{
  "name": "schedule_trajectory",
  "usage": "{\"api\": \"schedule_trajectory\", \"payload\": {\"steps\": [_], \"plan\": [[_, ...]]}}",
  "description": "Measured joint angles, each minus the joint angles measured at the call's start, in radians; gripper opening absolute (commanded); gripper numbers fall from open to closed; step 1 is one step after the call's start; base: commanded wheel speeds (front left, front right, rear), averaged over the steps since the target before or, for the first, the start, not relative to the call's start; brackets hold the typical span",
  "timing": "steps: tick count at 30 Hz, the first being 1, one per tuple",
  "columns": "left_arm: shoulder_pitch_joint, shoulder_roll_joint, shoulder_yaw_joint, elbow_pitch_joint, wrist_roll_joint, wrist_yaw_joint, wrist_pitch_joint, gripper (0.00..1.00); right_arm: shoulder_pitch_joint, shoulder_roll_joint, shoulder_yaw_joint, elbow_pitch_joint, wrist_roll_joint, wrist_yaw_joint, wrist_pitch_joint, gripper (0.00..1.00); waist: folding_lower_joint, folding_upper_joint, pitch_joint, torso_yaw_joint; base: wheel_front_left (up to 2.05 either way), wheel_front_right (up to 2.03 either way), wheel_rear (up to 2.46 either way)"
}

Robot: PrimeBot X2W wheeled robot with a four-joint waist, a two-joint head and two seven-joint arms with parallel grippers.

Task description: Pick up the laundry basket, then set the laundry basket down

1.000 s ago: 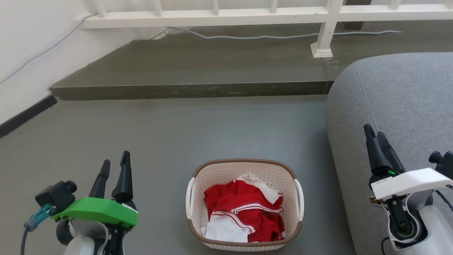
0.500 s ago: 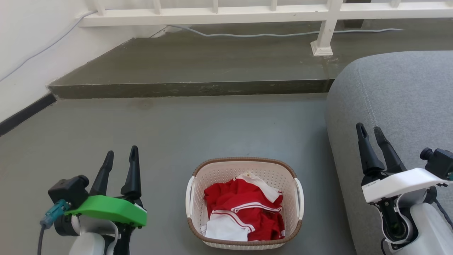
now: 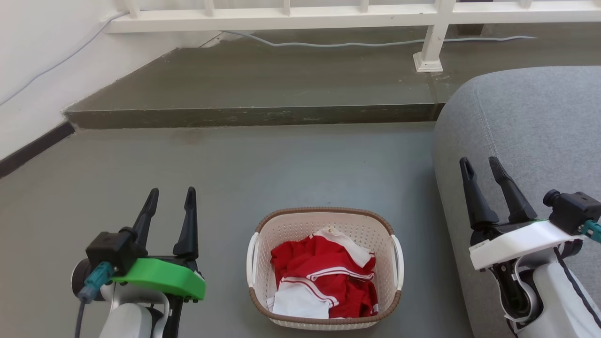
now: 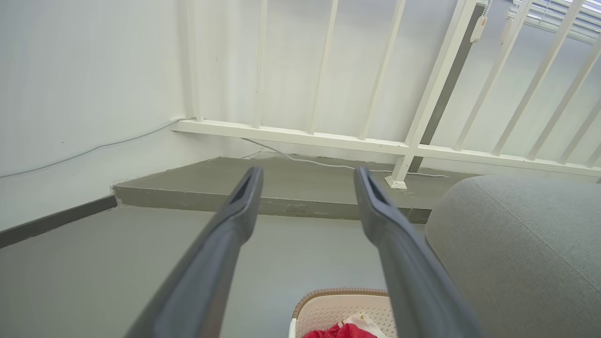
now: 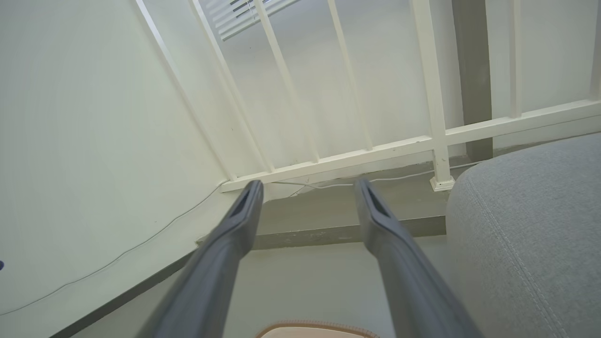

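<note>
Nearest you, the laundry basket (image 3: 300, 231) sits on the grey floor (image 3: 281, 169) between your two end effectors, with red and white clothes (image 3: 324, 277) heaped inside. Your left end effector (image 3: 172, 191) hovers to its left, fingers apart and gripping nothing. Your right end effector (image 3: 479, 160) hangs to its right, seen against the grey sofa (image 3: 530, 122), fingers likewise spread and empty. Neither touches the basket. Beyond, a low step (image 3: 253, 115) rises toward a white railing (image 3: 328, 18).
</note>
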Motion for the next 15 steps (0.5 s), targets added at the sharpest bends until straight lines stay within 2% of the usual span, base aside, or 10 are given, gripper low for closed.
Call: {"api": "schedule_trajectory", "payload": {"steps": [7,15], "plan": [[-0.008,0.000,-0.016,-0.011,0.093,0.006,-0.027,1.00,-0.003,-0.002,0.007,-0.002,-0.092,0.000,-0.027,1.00,0.0000,0.0000,0.001,0.000,0.00,0.00,0.00],[-0.010,0.000,-0.020,-0.012,0.087,0.007,-0.029,1.00,-0.003,-0.001,0.006,0.005,-0.101,0.000,-0.027,1.00,0.0000,0.0000,-0.002,-0.001,0.00,0.00,0.00]]}}
